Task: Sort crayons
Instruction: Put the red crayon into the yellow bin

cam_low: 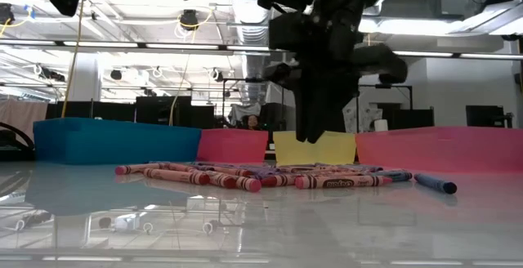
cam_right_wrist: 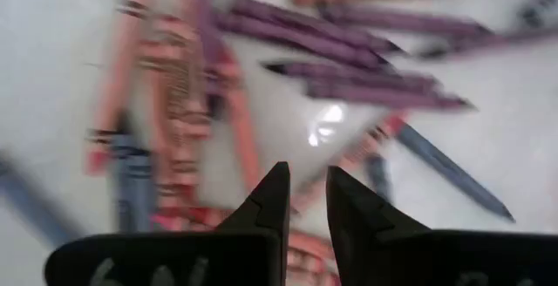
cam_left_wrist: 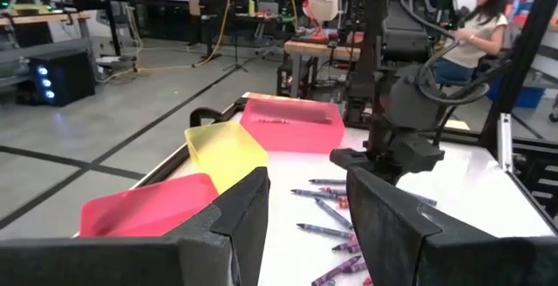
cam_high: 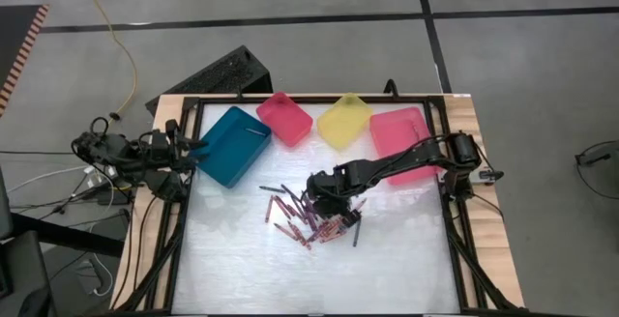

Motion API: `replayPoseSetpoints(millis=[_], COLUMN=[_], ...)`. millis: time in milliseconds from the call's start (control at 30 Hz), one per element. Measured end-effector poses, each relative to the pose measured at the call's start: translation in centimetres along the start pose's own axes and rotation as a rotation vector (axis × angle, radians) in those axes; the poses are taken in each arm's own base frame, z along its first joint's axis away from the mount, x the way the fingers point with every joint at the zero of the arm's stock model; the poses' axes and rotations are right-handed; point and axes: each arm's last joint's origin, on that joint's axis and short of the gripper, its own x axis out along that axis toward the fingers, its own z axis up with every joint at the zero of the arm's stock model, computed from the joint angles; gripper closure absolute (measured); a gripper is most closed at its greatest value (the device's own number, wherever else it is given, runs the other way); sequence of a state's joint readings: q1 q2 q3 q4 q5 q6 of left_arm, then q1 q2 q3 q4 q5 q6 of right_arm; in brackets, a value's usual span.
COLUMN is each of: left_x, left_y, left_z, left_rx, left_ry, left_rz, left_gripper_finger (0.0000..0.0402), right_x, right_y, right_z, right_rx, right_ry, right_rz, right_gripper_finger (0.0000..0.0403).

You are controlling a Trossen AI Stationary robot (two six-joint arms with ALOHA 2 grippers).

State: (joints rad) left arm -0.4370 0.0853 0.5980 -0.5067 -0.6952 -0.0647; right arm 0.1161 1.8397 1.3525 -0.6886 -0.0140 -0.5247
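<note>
The crayons point(cam_high: 314, 218) lie in a loose pile on the white table, mostly red and pink with some purple and dark blue; they also show in the low view point(cam_low: 245, 178) and the right wrist view point(cam_right_wrist: 349, 77). My right gripper point(cam_high: 322, 199) hangs over the pile, fingers pointing down, clear of the crayons in the low view point(cam_low: 315, 137). Its fingers point(cam_right_wrist: 305, 190) stand a narrow gap apart with nothing between them. My left gripper point(cam_high: 198, 148) waits at the table's left edge beside the teal bin point(cam_high: 232, 145), open and empty point(cam_left_wrist: 305, 181).
A small pink bin point(cam_high: 285, 119), a yellow bin point(cam_high: 345, 121) and a larger pink bin point(cam_high: 398, 138) stand along the far edge, right of the teal one. One dark blue crayon point(cam_low: 435, 184) lies apart to the pile's right. A person point(cam_left_wrist: 479, 24) sits beyond the table.
</note>
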Motion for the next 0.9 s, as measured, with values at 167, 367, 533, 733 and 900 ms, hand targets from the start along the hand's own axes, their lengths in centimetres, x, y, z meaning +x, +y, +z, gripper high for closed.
replayPoseSetpoints(millis=[167, 367, 533, 733, 900], left_x=[0.0, 0.0, 0.0, 0.0, 0.0], left_y=[0.0, 0.0, 0.0, 0.0, 0.0], left_z=[0.0, 0.0, -0.1, -0.1, 0.0], left_rx=[0.011, 0.020, 0.044, 0.056, 0.056], left_ry=[-0.001, 0.000, 0.004, 0.004, 0.004], left_rz=[0.011, 0.012, 0.009, -0.003, -0.003], left_gripper_finger=[0.0256, 0.0256, 0.0256, 0.0256, 0.0256], right_x=[0.0, 0.0, 0.0, 0.0, 0.2], right_y=[-0.2, 0.8, 1.0, 0.9, 0.9], right_z=[-0.1, 0.5, 0.5, 0.5, 0.6], right_rx=[0.059, 0.023, 0.003, 0.012, 0.012], right_ry=[0.008, -0.012, -0.013, -0.022, -0.024], right_rz=[-0.015, 0.024, 0.025, 0.042, 0.041], right_gripper_finger=[0.0330, 0.0330, 0.0315, 0.0262, 0.0240])
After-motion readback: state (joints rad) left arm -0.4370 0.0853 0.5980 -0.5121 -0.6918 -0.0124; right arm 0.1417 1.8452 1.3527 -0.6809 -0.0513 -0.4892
